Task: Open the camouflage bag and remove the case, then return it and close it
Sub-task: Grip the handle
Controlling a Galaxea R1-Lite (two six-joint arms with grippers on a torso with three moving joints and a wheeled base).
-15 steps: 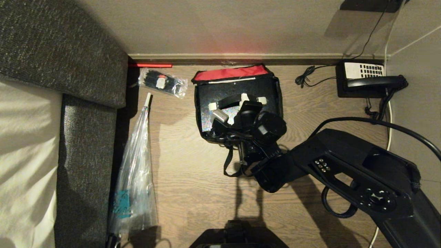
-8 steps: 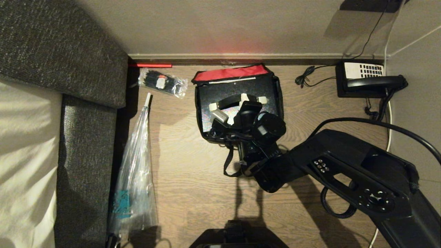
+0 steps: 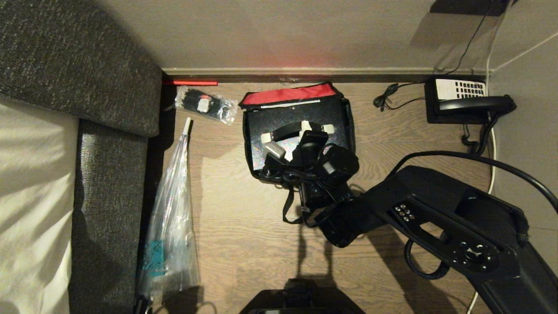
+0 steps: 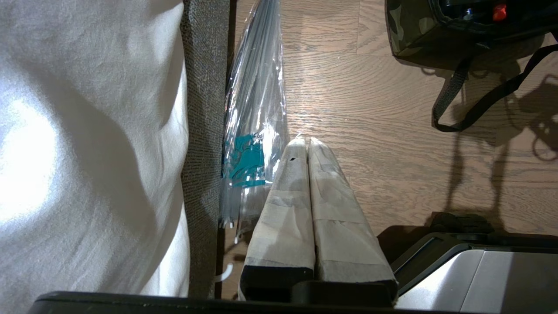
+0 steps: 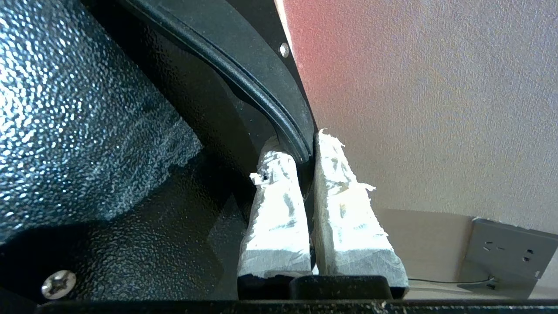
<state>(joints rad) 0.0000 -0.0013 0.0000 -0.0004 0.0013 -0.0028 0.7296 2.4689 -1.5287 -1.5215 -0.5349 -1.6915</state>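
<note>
Standing on the wooden floor (image 3: 244,244) close to the skirting board (image 3: 305,73), the camouflage bag (image 3: 250,152) had its red-lined lid (image 3: 290,93) thrown back toward the wall. The case (image 3: 287,114), black and speckled, filled the bag's opening, its top handle (image 3: 293,128) with white ends facing up. The right gripper (image 5: 305,150) was at that handle: the right wrist view showed its 2 white-wrapped fingers (image 5: 344,205) pinching the handle's thin black edge between them, the glittery face of the case just beside. In the head view the right arm (image 3: 436,218) reached in from the lower right, its wrist over the bag's near half. A black strap (image 3: 287,205) of the bag trailed on the floor toward the robot.

The left gripper (image 4: 307,144) hung low near the robot's base, its 2 padded fingers pressed together and holding nothing, pointing at the floor beside a long clear plastic bag (image 3: 170,218). That bag lay along a dark grey upholstered edge (image 3: 109,196) with white bedding (image 3: 30,196). A smaller clear packet of black items (image 3: 205,104) lay to the left of the camouflage bag, and a black telephone (image 3: 466,100) sat in the right corner.
</note>
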